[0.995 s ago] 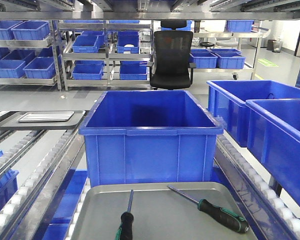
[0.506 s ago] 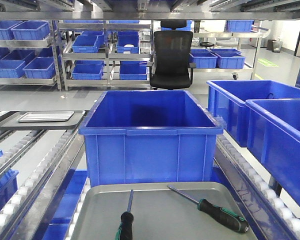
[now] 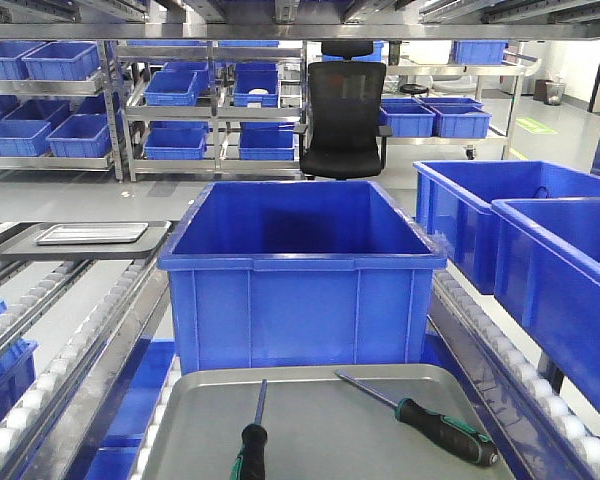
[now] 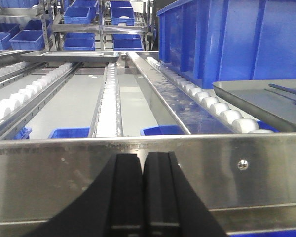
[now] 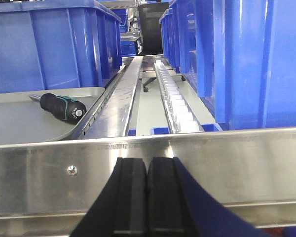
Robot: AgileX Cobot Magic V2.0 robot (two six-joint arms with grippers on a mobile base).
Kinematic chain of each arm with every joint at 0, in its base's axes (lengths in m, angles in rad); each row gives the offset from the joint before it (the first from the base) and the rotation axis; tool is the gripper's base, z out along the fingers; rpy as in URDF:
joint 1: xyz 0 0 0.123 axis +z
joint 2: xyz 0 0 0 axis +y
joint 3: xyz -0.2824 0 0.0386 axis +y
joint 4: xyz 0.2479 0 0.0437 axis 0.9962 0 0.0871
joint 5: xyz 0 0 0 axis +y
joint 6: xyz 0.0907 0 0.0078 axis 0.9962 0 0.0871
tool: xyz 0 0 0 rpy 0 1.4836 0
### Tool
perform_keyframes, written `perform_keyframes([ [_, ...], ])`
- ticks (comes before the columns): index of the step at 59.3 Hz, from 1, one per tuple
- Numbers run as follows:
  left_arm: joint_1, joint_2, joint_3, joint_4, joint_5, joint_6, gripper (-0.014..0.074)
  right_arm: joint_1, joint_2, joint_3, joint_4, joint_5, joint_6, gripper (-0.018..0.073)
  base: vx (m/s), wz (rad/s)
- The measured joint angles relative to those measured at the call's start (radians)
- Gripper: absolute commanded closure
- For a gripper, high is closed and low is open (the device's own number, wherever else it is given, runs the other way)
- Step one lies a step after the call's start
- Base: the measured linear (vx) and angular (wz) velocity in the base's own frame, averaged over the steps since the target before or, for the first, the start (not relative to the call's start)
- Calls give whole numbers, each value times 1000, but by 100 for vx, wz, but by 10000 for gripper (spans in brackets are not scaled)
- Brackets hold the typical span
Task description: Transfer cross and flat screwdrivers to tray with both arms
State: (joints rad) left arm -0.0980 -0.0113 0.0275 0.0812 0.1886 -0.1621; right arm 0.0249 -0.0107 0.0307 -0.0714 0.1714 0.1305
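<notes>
front view: both screwdrivers lie on the grey tray point(image 3: 320, 425), left screwdriver point(image 3: 251, 440) by its near edge, right screwdriver point(image 3: 432, 425) toward the right rim. Looks done to me.
left wrist: left gripper point(image 4: 143, 190) pressed together, empty, in front of the steel rail point(image 4: 64, 168).
right wrist: right gripper point(image 5: 147, 195) same, holding nothing.
next: I'd just stay parked.

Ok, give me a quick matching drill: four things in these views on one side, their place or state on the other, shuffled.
1. right screwdriver
2. left end effector
3. blue bin
4. office chair

a. shut, empty
b. far aisle, by the shelves
c. lying angled on the grey tray
d. just behind the tray

Pairs: 1-c, 2-a, 3-d, 4-b
</notes>
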Motion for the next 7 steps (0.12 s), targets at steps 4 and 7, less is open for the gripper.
perform_keyframes([
  [4, 0, 0, 0, 0, 0, 0, 594, 0, 0, 0, 0, -1, 0, 567, 0, 0],
  [7, 0, 0, 0, 0, 0, 0, 594, 0, 0, 0, 0, -1, 0, 567, 0, 0],
])
